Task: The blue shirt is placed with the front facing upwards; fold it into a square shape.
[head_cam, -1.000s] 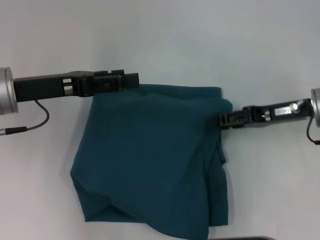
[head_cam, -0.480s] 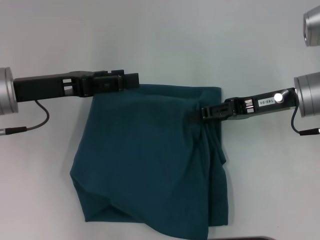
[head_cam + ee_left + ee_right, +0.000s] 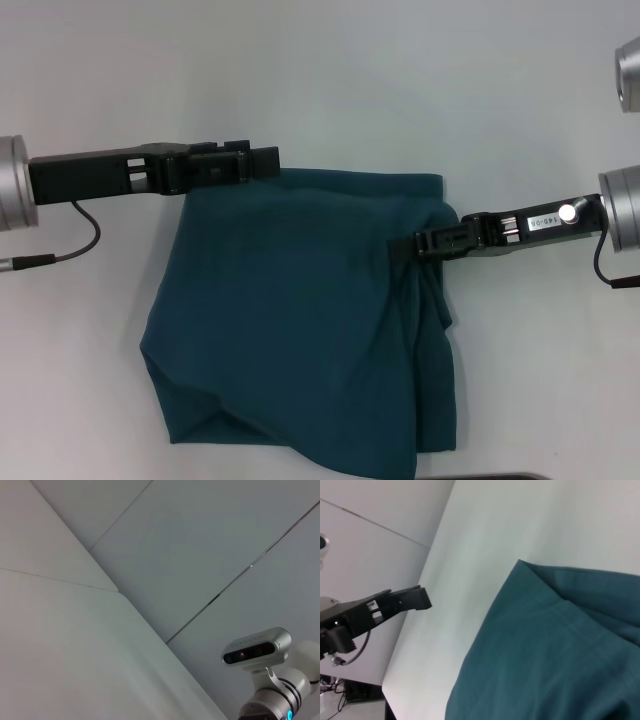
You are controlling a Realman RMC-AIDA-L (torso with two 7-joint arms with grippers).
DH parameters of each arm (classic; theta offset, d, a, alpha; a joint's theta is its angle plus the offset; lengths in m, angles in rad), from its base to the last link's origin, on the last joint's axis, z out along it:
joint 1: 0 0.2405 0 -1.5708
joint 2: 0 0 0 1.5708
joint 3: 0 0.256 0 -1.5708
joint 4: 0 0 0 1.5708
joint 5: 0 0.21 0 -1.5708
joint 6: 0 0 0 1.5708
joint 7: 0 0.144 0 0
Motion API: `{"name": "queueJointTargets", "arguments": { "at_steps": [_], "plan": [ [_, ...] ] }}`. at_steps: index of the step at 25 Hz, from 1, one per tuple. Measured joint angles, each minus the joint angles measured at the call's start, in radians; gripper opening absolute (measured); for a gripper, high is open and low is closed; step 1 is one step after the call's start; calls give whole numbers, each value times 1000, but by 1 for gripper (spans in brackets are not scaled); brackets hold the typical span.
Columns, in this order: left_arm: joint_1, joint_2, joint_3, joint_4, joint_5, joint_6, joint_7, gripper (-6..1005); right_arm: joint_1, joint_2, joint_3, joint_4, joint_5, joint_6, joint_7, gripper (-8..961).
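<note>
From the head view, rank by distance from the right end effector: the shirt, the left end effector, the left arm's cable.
1. blue shirt: beneath the right end effector, at its right edge.
2. left end effector: at the shirt's far-left corner.
3. cable: far left, hanging from the left arm.

One blue shirt (image 3: 300, 320), two end effectors: left (image 3: 262, 158), right (image 3: 402, 246).

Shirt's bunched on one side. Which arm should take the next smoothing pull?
Probably the right. The right gripper sits over the blue shirt's rumpled right edge, where the folds gather. The left gripper is at the far left corner, where the cloth lies flatter.
</note>
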Motion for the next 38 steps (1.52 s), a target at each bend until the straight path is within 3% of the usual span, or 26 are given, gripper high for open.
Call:
{"name": "queueJointTargets", "arguments": {
  "at_steps": [38],
  "plan": [
    [0, 0, 0, 0, 0, 0, 7, 917, 20, 27, -34, 19, -9, 132, 7, 770]
  ]
}}
